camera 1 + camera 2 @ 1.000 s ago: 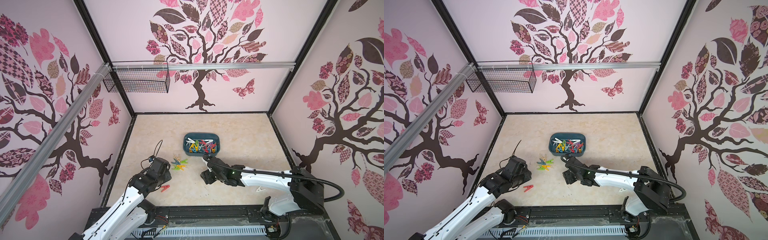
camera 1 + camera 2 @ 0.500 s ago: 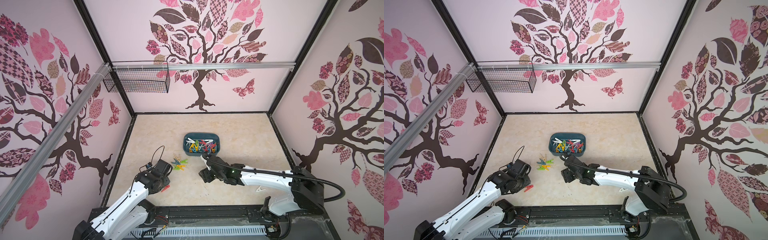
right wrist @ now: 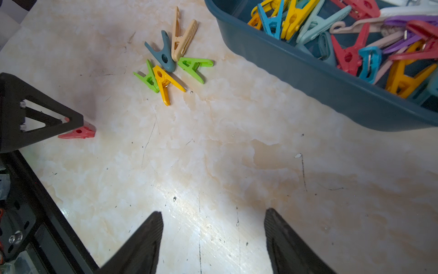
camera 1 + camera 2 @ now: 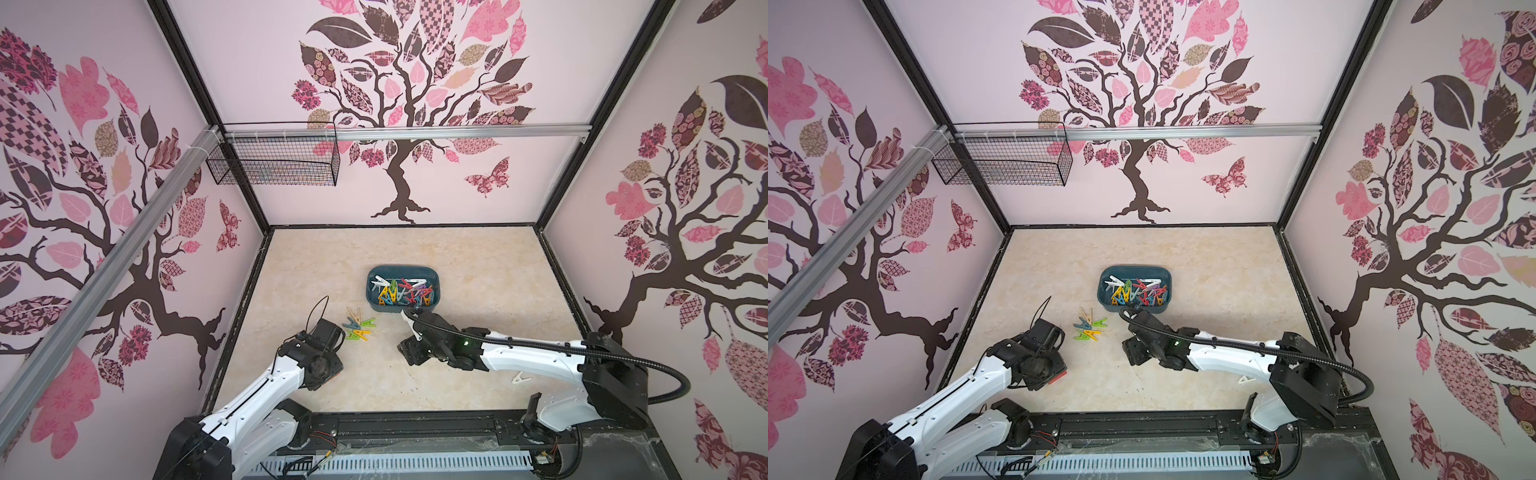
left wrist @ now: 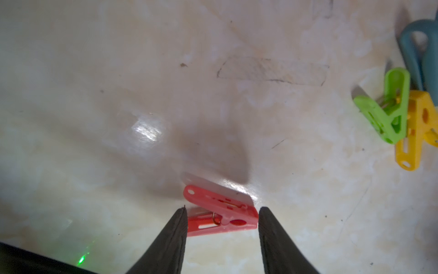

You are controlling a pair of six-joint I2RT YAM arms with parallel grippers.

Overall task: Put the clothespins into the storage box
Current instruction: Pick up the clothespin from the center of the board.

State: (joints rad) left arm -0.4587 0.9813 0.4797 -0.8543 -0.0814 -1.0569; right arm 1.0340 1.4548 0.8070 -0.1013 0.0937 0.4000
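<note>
We are seeing the left claw (image 5: 222,207) standing half open, gripping nothing, astride a red peg (image 5: 201,196) near the table's (image 4: 374,395) front edge. The box (image 4: 400,308) is sitting mid-table, well apart. Closing off-centre could squirt the peg sideways. The right claw (image 3: 213,211) is hanging open, empty.

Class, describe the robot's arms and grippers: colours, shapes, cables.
The left arm and right arm are white shells with black joints. The left gripper and right gripper each have two black, tapered, ribbed fingers. A corrugated black hose follows the right arm; a thin cable loops at the left wrist.
</note>
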